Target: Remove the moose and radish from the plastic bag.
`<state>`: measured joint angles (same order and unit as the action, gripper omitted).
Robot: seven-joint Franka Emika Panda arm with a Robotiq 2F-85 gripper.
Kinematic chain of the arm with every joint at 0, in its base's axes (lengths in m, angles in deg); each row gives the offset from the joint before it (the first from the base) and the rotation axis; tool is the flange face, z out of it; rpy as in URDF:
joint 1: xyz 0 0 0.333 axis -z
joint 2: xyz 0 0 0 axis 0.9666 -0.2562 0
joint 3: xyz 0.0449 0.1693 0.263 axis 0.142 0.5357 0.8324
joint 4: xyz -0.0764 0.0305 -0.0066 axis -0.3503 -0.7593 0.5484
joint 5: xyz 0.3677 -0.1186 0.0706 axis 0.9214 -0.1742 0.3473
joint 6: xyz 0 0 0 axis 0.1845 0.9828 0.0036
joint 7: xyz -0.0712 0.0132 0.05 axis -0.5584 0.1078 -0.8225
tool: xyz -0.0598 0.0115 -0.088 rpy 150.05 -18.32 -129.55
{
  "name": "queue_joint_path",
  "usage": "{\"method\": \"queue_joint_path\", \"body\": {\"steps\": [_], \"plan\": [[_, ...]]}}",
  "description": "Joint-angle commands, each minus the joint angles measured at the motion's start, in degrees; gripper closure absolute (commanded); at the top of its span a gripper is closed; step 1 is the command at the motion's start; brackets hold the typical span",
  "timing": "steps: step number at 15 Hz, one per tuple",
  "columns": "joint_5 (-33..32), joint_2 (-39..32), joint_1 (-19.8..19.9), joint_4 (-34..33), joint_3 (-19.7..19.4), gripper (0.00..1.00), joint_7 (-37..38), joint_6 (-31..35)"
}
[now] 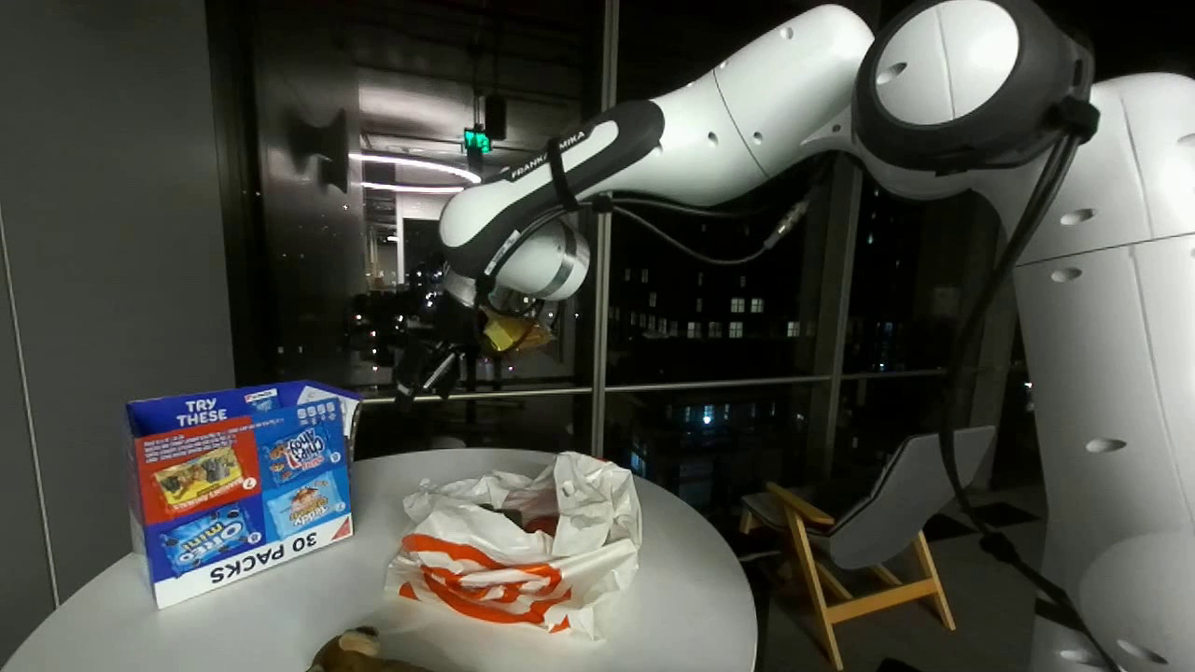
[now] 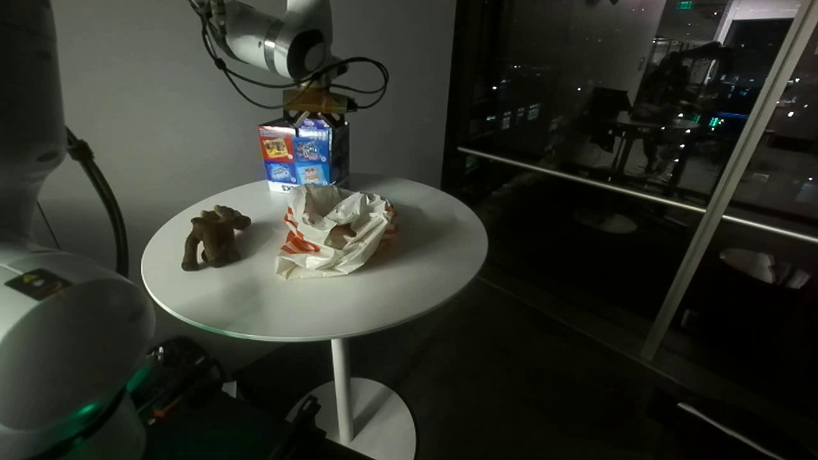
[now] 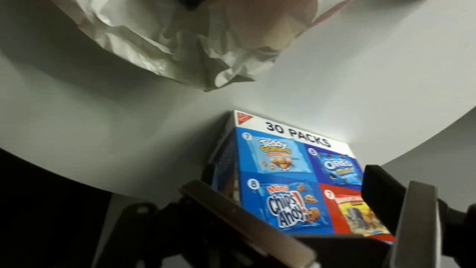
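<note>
Radish, probably the red bit showing inside the plastic bag, lies below the pincer, back toward the arm's base; long axis hidden. Pincer wide, holding nothing. Toy moose already out, also below it.

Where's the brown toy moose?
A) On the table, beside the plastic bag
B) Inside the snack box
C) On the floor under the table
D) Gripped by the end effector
A: in an exterior view the toy moose rests on the white table, with bare tabletop between it and the plastic bag.
</note>
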<state>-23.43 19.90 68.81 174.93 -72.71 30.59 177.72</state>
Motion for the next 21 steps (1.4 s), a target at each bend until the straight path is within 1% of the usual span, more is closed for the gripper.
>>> {"method": "queue_joint_path", "body": {"steps": [1,5,8,10,12,14,15,16,21], "plan": [[-8.2,1.8,-1.1,4.3,-2.7,0.00,13.3,4.6],[-15.4,3.4,-2.1,7.0,-3.7,0.00,23.7,-1.1],[-19.3,4.7,-2.5,7.9,-3.6,0.00,28.0,-4.4],[-23.5,4.6,-2.6,7.7,-4.3,0.00,31.5,-6.4],[-25.6,4.2,-2.4,7.3,-4.6,0.00,34.3,-9.3],[-24.0,3.7,-1.7,7.2,-4.6,0.00,34.4,-11.6],[-21.7,3.5,-1.5,7.1,-4.0,0.00,32.9,-12.8],[-23.2,2.8,-1.6,6.8,-4.3,0.00,32.7,-11.2],[-23.1,2.4,-1.6,6.9,-4.3,0.00,32.7,-11.5]]}}
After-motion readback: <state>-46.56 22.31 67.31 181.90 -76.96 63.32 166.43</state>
